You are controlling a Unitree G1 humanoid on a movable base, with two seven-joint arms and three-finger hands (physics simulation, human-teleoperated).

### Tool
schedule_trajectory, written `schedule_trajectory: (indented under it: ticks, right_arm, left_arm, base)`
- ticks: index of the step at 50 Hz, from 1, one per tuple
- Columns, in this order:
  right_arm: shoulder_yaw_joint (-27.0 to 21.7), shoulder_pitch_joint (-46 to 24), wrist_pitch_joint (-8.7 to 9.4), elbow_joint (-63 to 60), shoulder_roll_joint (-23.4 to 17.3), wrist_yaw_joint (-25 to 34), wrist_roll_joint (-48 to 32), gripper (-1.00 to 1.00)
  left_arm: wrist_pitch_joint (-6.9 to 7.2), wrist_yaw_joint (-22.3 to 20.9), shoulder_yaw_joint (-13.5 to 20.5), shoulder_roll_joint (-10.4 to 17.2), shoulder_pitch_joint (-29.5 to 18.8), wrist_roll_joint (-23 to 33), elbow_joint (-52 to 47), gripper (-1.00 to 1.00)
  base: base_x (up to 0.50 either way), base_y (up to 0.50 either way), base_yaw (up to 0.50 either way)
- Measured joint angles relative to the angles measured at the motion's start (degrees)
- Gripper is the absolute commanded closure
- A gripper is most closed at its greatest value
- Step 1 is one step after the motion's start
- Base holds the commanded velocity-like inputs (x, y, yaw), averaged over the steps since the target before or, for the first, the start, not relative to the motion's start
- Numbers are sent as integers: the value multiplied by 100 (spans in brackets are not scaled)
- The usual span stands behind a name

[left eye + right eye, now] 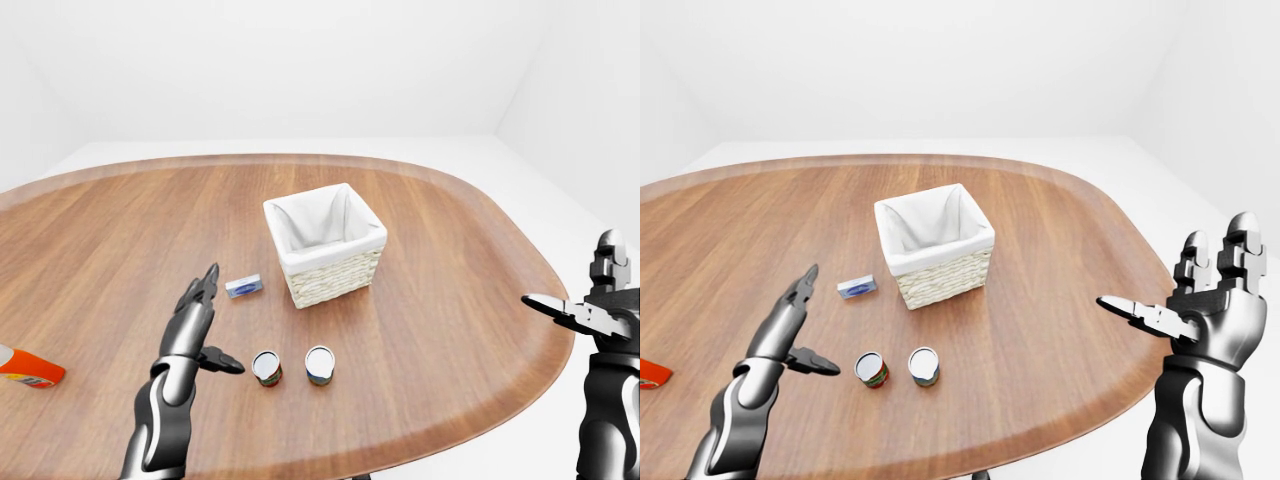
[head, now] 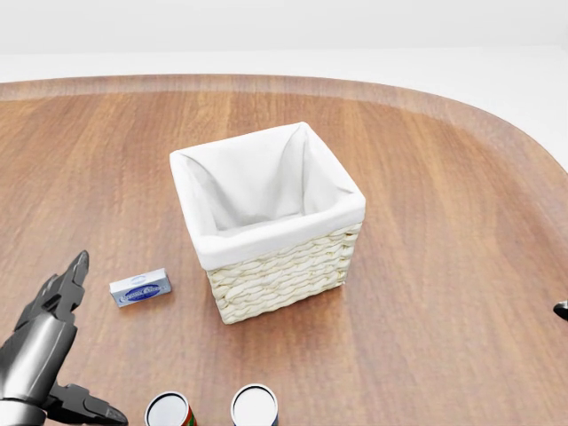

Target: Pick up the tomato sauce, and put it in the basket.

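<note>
Blue-labelled can (image 1: 320, 365) beside tomato sauce (image 1: 266, 368)

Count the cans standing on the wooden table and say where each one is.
2. The red-labelled can stands below the basket in the left-eye view, nearest the left robot hand. The blue-labelled can stands just to its right, apart from it. None appears hidden.

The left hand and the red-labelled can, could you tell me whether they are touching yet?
Apart. In the left-eye view, bare wood shows between the left hand, thumb tip pointing right, and the red-labelled can. Its fingers are spread open.
</note>
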Motion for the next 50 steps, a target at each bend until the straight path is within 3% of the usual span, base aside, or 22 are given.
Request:
schedule_trajectory:
  ticks: [16,26,42,50]
  right_arm:
    - [-8,25,0,-61,20,-3,9,-100]
    - [-41,45,0,-143,35,-3,35,-100]
    - [21,32,0,-121,53,14,6,-100]
    - [29,25,0,-124,47,10,17,-100]
  left_arm:
    - [-443,-379,-406,-152,286,770,560,-100]
    - [-474,-237,-639,-183,124,974,1105,-100]
    - [-428,304,-1040,-192,-736,1020,2681,-100]
    - [-446,469,-1253,-251,-909,1110,3097,-100]
  base:
    - [0,0,0]
    - [0,0,0]
    - [0,0,0]
    - [0,0,0]
